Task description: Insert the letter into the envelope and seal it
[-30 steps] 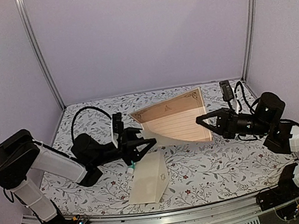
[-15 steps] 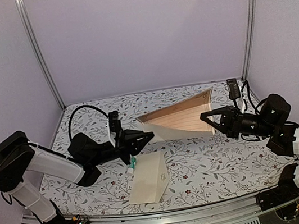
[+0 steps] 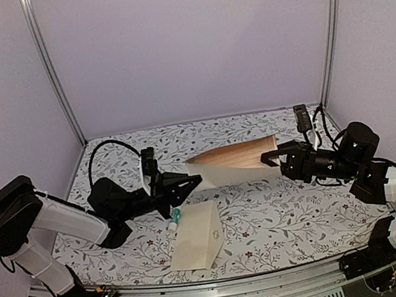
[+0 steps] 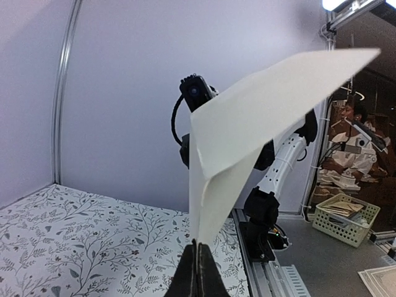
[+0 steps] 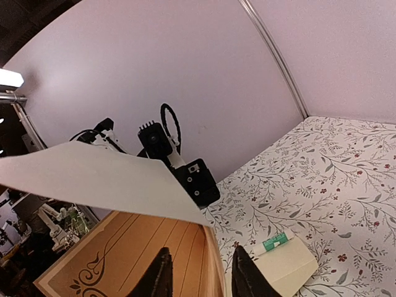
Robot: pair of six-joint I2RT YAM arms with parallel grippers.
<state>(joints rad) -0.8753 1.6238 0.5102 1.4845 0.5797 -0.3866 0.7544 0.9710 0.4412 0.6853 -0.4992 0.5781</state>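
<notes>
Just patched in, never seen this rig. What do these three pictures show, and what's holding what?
Two robot arms sit at the near edge of a floral-covered table. The wide picture looks down from above and behind them; the other two come from a camera on each wrist. The left gripper is shut on a corner of the letter, holding it off the table. The right gripper is open, fingers either side of the letter's opposite end. The cream envelope rests on the table, a small green-and-white stick at its far corner.
</notes>
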